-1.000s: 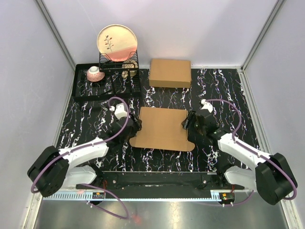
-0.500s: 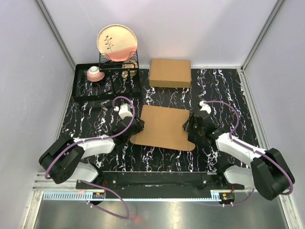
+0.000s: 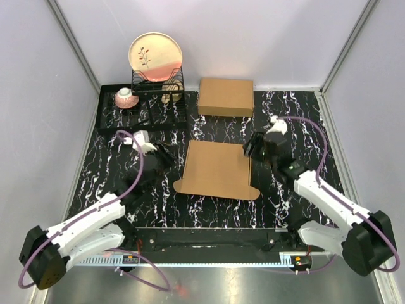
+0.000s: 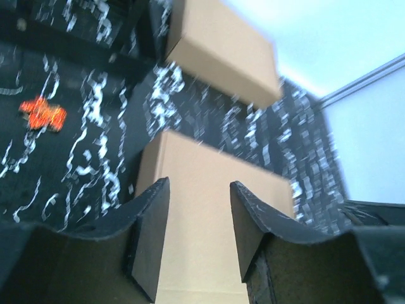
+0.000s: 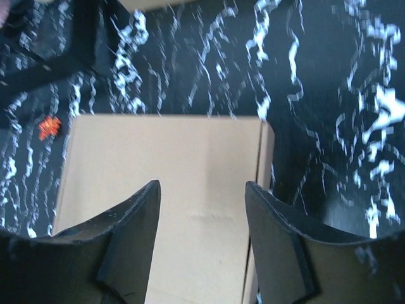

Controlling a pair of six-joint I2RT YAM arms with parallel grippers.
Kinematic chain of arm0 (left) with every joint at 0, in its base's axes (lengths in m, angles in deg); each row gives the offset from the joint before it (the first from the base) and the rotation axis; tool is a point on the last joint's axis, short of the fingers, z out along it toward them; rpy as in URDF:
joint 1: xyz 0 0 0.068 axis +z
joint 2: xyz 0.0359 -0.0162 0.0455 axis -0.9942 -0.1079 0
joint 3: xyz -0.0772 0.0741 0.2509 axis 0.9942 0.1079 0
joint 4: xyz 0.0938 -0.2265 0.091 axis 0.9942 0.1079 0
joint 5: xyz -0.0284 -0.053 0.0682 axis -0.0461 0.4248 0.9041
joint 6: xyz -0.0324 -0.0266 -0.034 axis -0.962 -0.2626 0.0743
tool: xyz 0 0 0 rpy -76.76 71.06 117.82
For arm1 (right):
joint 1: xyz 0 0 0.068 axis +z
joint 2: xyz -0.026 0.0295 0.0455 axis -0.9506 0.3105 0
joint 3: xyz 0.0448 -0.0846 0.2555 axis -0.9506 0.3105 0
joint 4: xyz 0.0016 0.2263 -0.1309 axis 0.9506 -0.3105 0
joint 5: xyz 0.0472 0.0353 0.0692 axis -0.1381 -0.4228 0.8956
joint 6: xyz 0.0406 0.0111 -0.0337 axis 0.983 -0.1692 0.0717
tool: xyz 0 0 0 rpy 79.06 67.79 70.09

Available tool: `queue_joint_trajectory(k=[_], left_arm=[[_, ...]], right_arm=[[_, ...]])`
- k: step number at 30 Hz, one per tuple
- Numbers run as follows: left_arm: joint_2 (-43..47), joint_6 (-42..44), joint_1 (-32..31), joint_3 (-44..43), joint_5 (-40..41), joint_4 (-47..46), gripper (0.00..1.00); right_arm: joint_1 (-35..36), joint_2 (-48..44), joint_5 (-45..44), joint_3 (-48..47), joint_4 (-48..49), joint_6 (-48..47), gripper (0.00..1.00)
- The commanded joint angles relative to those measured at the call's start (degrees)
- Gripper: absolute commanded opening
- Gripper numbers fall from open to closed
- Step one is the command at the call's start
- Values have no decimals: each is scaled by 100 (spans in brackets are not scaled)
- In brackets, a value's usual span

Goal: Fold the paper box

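Observation:
The paper box (image 3: pixel 217 170) lies flat in the middle of the table, a brown cardboard sheet with rounded tabs at its near corners. My left gripper (image 3: pixel 167 158) hovers just off its left edge, open, with nothing between the fingers. In the left wrist view the paper box (image 4: pixel 209 164) shows between and beyond the left gripper (image 4: pixel 199 183). My right gripper (image 3: pixel 251 148) hangs by the far right corner, also open and empty. The right wrist view looks down on the paper box (image 5: pixel 164 158) past the right gripper (image 5: pixel 201 185), with a side flap along the box's right edge.
A made-up brown cardboard box (image 3: pixel 226 97) stands at the back, also seen as the far box (image 4: pixel 221 50). A black dish rack (image 3: pixel 142 107) at the back left holds a plate (image 3: pixel 155 56) and a cup (image 3: pixel 124 97). An orange mark (image 5: pixel 49 125) sits on the tabletop.
Both grippers pulled back from the box's side edges and rose. The left arm swung out to the left, the right arm moved toward the far corner. The left jaw narrowed a little, the right stayed about the same.

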Motion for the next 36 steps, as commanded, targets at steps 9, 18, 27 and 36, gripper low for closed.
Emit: queue_joint_trajectory(k=[9,18,27,36], left_arm=[[938,-39,-2670,1054,-74,-2,21],[-493,427,-3247,1345,-627,-1444,11],[-2252,181,-3045,1100,-997,-2308,8],[-2894,-319,-2149,913,-716,-2095,11]], right_arm=[[-523,2625,321,-1943,724,-1028,33],[-594,3927,453,-2551,821,-1116,32],[-603,3735,401,-1743,865,-853,32],[-585,2549,787,-153,1181,-106,32]])
